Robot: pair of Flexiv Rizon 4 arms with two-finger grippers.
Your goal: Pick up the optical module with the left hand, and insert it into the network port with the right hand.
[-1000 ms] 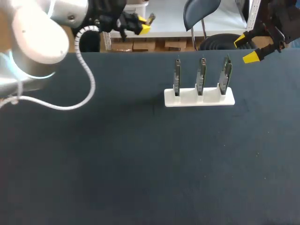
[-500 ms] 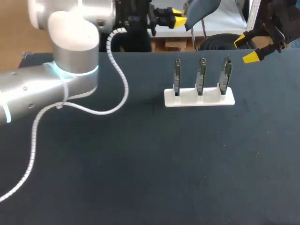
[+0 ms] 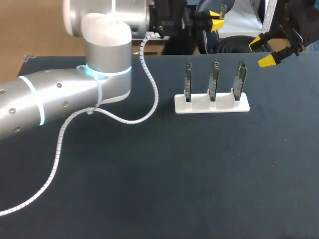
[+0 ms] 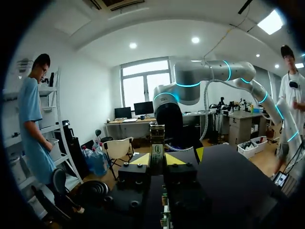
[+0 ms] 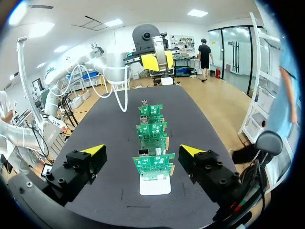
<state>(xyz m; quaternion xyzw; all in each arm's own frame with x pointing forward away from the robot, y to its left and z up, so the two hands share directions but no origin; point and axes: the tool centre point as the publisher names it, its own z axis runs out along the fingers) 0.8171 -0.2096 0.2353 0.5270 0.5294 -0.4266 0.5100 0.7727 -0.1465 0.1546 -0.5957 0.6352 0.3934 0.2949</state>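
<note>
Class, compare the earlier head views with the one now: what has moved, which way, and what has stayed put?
The left arm swung along the table's far edge toward the right arm's side, carrying the left gripper, shut on the optical module, to just behind the white rack. No grasp or release shows. The open right gripper, the rack and its three circuit boards stayed put.

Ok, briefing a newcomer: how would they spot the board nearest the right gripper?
On the dark table a white holder carries three upright green boards in a row. Take the end board on the right arm's side; its two neighbours stand farther from the right gripper.
</note>
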